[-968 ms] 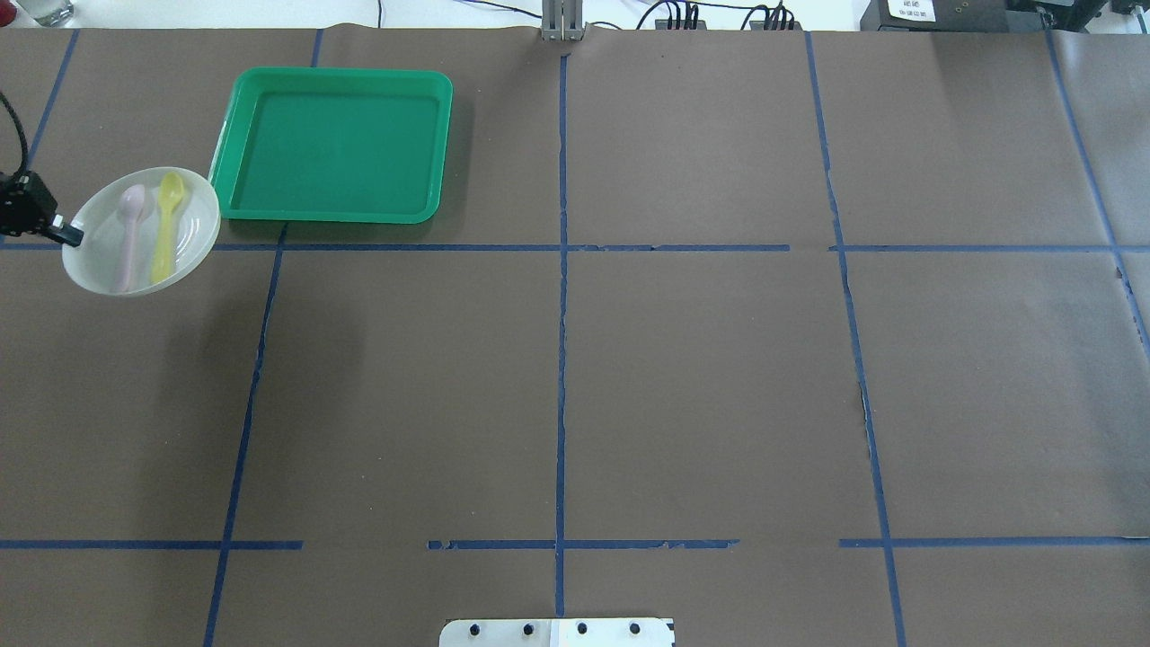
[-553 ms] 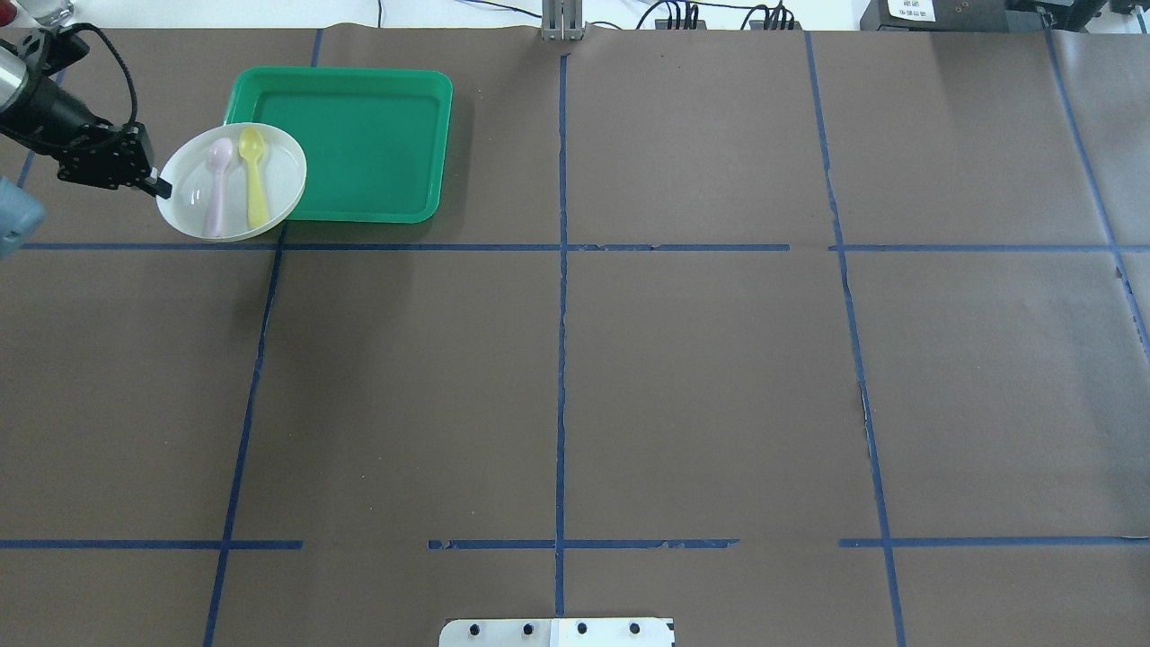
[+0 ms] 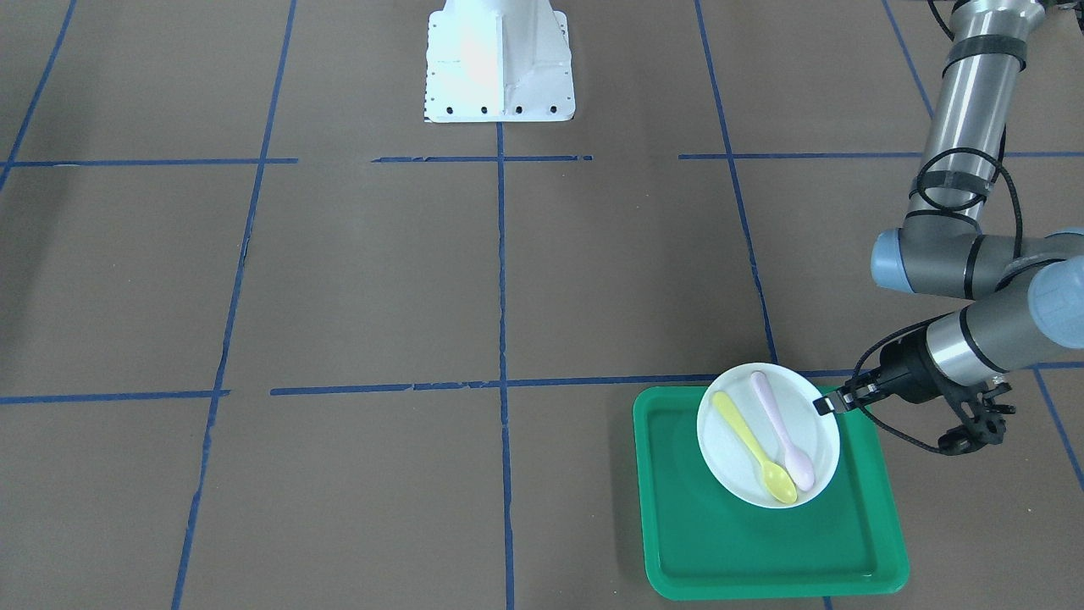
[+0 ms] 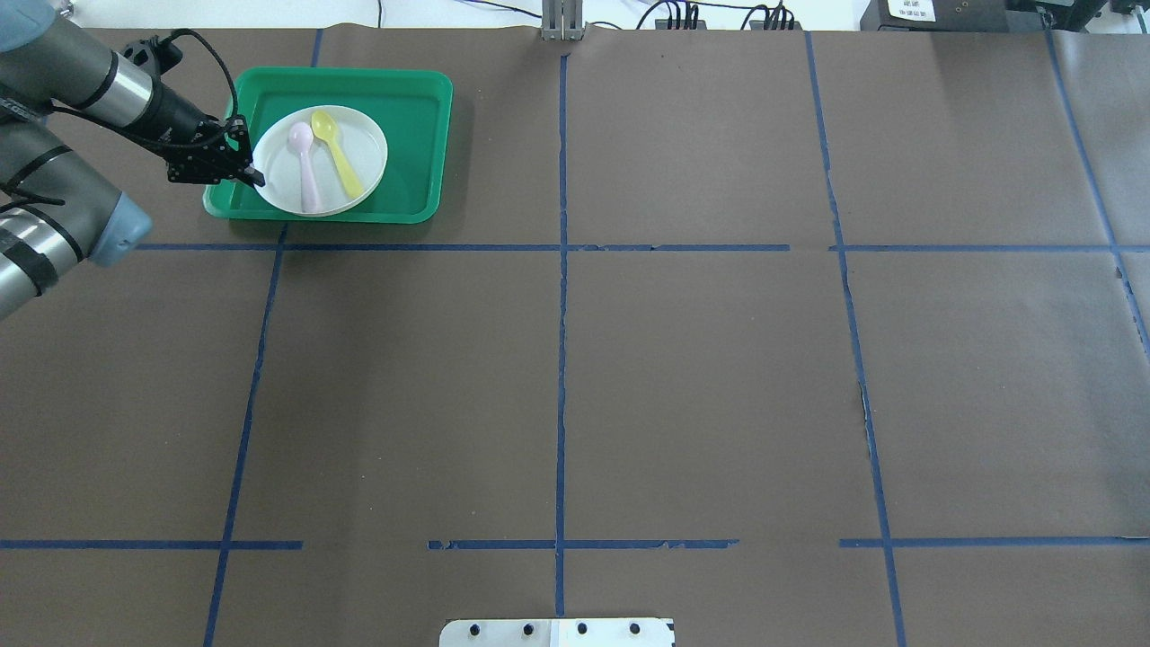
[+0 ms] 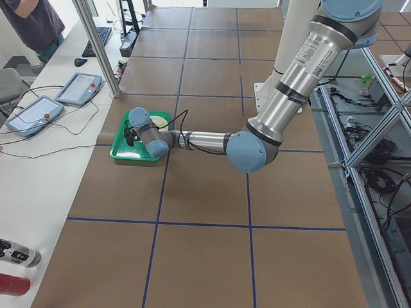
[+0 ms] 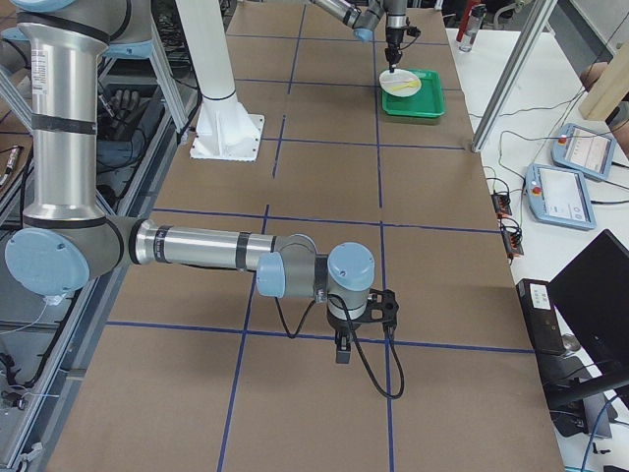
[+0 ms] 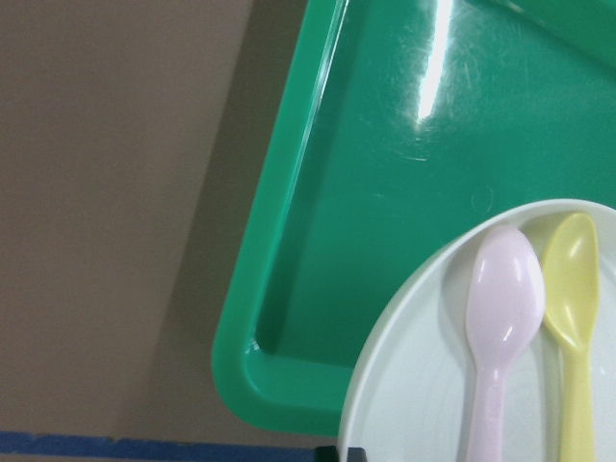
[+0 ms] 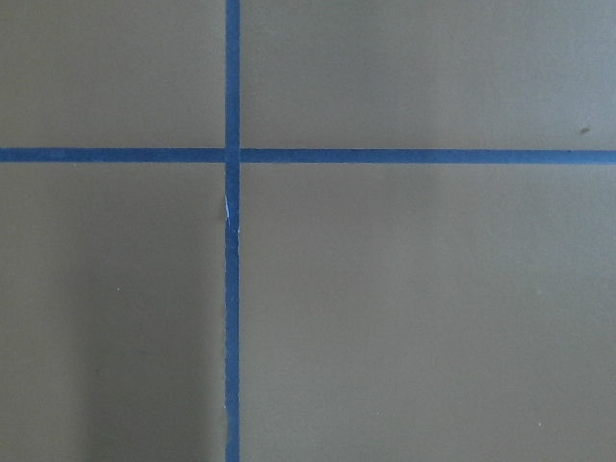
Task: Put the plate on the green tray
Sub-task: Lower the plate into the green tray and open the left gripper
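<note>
The white plate carries a pink spoon and a yellow spoon. My left gripper is shut on the plate's left rim and holds it over the middle of the green tray, seemingly a little above its floor. In the front-facing view the plate overlaps the rim of the tray on the robot's side, with the gripper beside it. The left wrist view shows the plate above the tray's corner. My right gripper hangs over bare table far away; I cannot tell whether it is open or shut.
The brown table cover is marked with blue tape lines. The robot's base plate sits at the near edge. Beyond the tray's far side stand a metal post and a side table with pendants.
My left gripper has carried the plate with both spoons to the right and away from the robot, from beside the tray's left edge to over the tray.
</note>
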### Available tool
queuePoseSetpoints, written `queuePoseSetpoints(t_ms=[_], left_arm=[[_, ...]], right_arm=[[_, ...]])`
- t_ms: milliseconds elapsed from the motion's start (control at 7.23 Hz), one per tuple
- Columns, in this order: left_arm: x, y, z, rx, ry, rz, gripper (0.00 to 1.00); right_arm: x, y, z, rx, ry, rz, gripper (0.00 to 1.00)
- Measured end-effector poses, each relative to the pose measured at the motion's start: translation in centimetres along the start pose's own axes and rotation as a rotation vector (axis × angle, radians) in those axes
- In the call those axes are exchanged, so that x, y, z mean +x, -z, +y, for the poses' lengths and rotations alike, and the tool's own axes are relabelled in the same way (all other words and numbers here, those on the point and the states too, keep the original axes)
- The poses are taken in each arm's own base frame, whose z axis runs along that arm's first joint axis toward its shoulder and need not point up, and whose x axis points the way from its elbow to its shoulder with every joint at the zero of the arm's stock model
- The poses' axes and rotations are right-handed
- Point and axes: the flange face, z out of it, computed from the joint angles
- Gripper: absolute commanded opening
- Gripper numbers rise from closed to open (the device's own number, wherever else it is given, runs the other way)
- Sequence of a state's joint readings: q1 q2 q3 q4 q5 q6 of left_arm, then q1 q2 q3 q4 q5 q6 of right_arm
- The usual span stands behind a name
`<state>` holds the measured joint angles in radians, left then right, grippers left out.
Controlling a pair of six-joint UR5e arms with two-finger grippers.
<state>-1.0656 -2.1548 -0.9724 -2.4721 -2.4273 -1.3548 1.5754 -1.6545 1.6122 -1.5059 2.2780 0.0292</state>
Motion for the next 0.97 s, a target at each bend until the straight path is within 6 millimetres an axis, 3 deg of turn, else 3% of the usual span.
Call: queuePoseSetpoints(t_ms=[277,415,553,968], left_arm=[[0.81,-1.33,-0.66,0.033,0.035,-0.004,0.00],[0.79,-1.49,-0.78,0.039,0.044,-0.005,0.10],[0.74,-1.50,-0.84,0.040,0.047,-0.004,0.99],[0.45,-0.95,-0.72,0.050,0.017,0.028,1.00]], right_arm=[[0.03,-0.04,0.03,-0.001,-0.001,0.000,1.00],[0.03,-0.04,0.04,-0.001,-0.001,0.000,1.00],[0.03,-0.04,0.04,-0.001,-0.001,0.000,1.00],[0.03,-0.04,0.04,-0.001,-0.001,0.000,1.00]])
